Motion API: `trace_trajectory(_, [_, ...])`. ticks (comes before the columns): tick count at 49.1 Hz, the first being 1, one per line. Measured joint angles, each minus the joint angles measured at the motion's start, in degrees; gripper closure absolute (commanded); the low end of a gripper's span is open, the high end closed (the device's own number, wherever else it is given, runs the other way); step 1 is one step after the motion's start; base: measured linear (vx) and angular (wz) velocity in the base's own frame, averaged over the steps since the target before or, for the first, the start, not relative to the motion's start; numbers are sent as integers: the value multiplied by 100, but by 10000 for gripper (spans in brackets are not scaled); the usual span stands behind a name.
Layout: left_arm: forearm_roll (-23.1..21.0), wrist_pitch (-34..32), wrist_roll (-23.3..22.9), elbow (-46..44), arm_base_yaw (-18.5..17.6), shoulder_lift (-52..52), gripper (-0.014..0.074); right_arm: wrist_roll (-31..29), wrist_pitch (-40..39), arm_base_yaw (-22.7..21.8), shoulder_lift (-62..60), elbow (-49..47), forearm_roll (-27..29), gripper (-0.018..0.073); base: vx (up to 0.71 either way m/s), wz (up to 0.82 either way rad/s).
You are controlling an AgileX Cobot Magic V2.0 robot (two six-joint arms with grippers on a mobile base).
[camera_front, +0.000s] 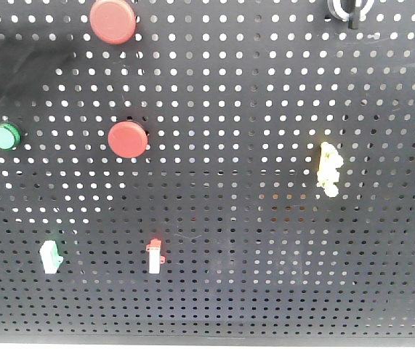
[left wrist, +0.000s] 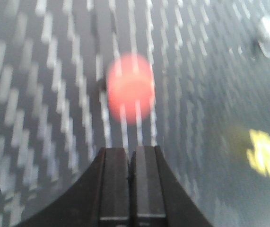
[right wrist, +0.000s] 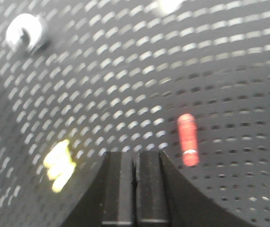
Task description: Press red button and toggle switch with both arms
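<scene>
On the black pegboard (camera_front: 265, 94), one red button (camera_front: 113, 20) sits at the top and a second red button (camera_front: 127, 138) below it. The toggle switch (camera_front: 349, 9) is cut off by the top right edge. No gripper shows in the front view. In the left wrist view my left gripper (left wrist: 130, 150) is shut and empty, a short way below a blurred red button (left wrist: 130, 88). In the right wrist view my right gripper (right wrist: 135, 154) is shut and empty; the toggle switch's silvery ring (right wrist: 26, 32) is far up to its left.
A green button (camera_front: 5, 136) is at the left and a yellow part (camera_front: 328, 169) at the right. A white-green switch (camera_front: 50, 256) and a red-white switch (camera_front: 154, 256) sit lower down. Another red part lies just right of my right gripper.
</scene>
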Motion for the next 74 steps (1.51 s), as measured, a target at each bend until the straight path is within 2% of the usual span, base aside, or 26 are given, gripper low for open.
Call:
trace_trajectory(9, [-7, -341, -50, 1364, 0, -910, 594, -1679, 481, 0, 688, -506, 1513, 562, 0, 0])
trace_trajectory(16, [-13, -476, -229, 1985, 0, -1371, 594, -2681, 785, 0, 1452, -1118, 2635, 562, 0, 0])
trace_trajectory(20, [-14, -512, -275, 2107, 0, -1479, 594, -3147, 1113, 0, 1942, -1545, 3187, 562, 0, 0])
trace_trajectory(27, [-14, -553, -298, 2128, 0, -1501, 594, -3539, 1554, 45, 2657, -2148, 3833, 562, 0, 0])
trace_trajectory(35, [-19, -596, -308, 2128, 0, -1514, 594, -3579, 1528, 586, 3248, -2685, 3974, 562, 0, 0])
trace_trajectory(42, [-19, -596, -308, 2128, 0, -1514, 594, -3579, 1105, 1018, 3559, -2936, 3993, 562, 0, 0])
trace_trajectory(49, [-19, -596, -310, 2128, 0, -1514, 594, -3563, 652, 1060, 3713, -3004, 4006, 562, 0, 0])
trace_trajectory(74, [-19, -596, -315, 2128, 0, -1514, 594, -3680, 587, 1071, 3894, -3054, 4417, 562, 0, 0])
